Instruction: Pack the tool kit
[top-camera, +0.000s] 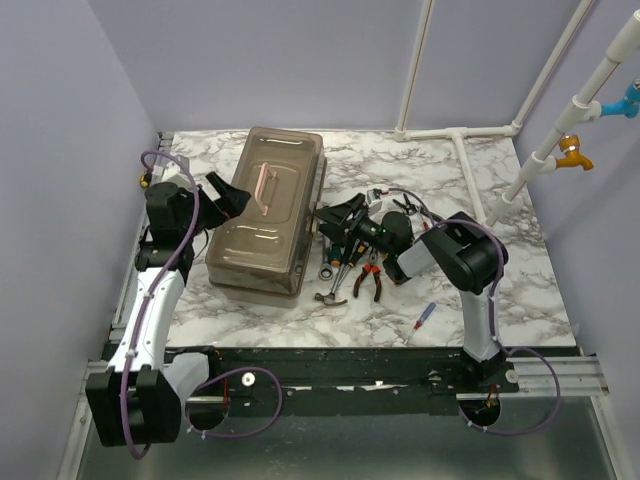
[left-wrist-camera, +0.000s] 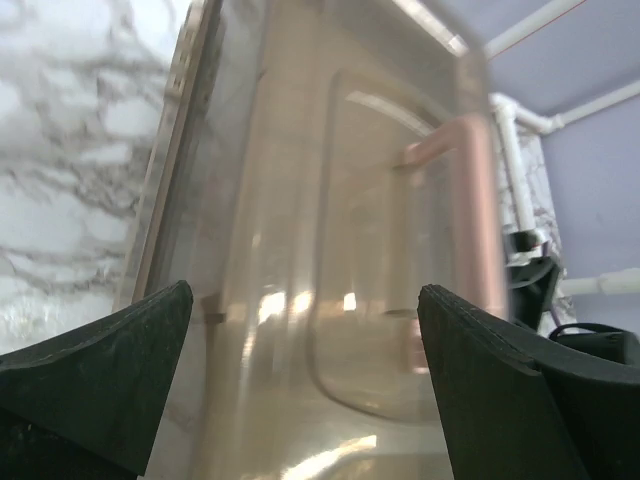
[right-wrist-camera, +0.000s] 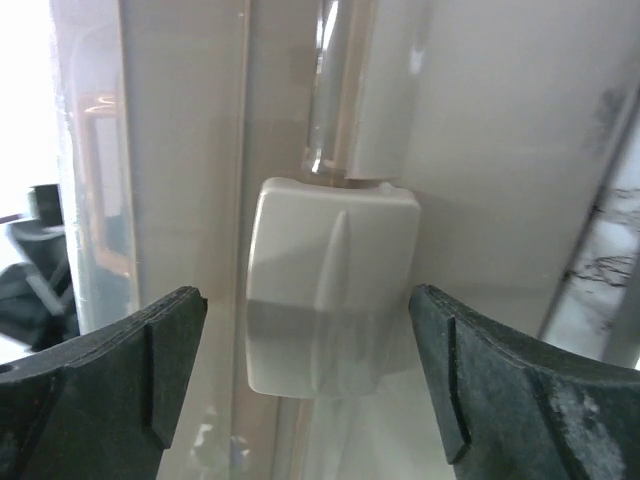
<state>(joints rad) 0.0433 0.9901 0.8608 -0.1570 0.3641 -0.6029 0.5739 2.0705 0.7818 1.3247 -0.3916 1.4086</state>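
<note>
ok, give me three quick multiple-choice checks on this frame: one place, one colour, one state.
1. Where are the loose tools relative to the toolbox? A) on its lid B) behind it C) beside it, on the right arm's side
2. Colour of the handle? A) blue B) pink C) black
3. Jaws of the right gripper? A) open, facing the latch B) shut on the latch C) shut on the handle

1 C: top view shows the pile right of the toolbox. 2 B: it reads pink in the top view. 3 A: right wrist view shows them wide apart, nothing gripped.
</note>
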